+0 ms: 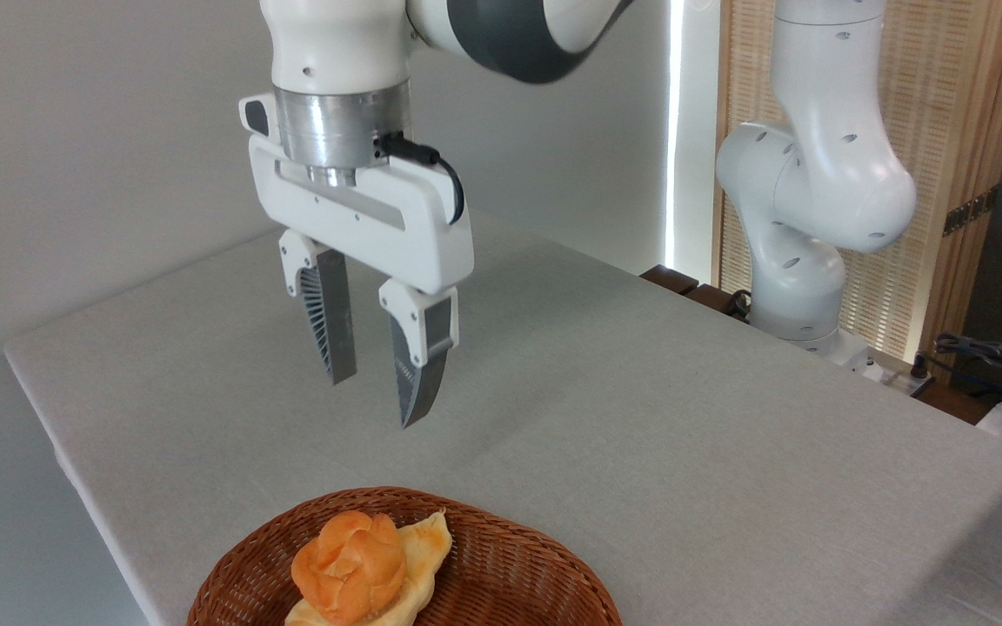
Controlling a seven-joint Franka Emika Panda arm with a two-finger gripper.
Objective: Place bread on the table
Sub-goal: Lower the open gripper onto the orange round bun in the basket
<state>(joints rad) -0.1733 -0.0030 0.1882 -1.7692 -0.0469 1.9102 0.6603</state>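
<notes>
A Franka arm's gripper hangs above the grey table, its ribbed fingers spread fully open and holding nothing. Bare cloth stretches beneath and beyond the fingertips to the table's left and far edges. Well below the fingers, in a wicker basket at the near edge, the round bread sits knotted top upward, with no clear long axis, on a pale leaf-shaped pastry.
</notes>
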